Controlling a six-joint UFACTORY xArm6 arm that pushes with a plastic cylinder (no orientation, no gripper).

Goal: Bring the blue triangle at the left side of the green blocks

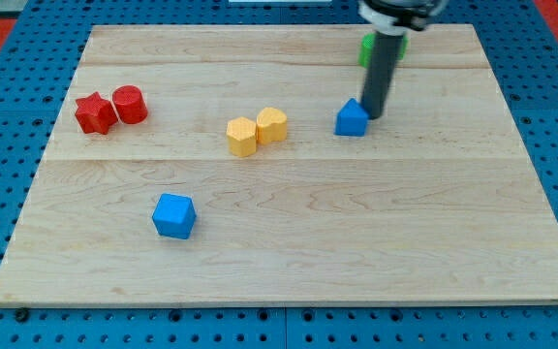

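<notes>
Blue triangle (352,119) touches my tip (370,116), at its left; no pincer shows.

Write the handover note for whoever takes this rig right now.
End effector: a bare rod, no jaws. My tip sits at the blue triangle's right edge; contact can't be confirmed.
Green blocks: near the view's top, mostly hidden behind the rod; their number and shapes can't be made out.
Blue triangle: below the green blocks, toward the view's bottom, not at their left.
Done: tip brought up to the triangle.
Left: push the triangle toward the view's top and settle it left of the green blocks.
Blue cube, yellow pair and red pair lie well off to the left.
</notes>
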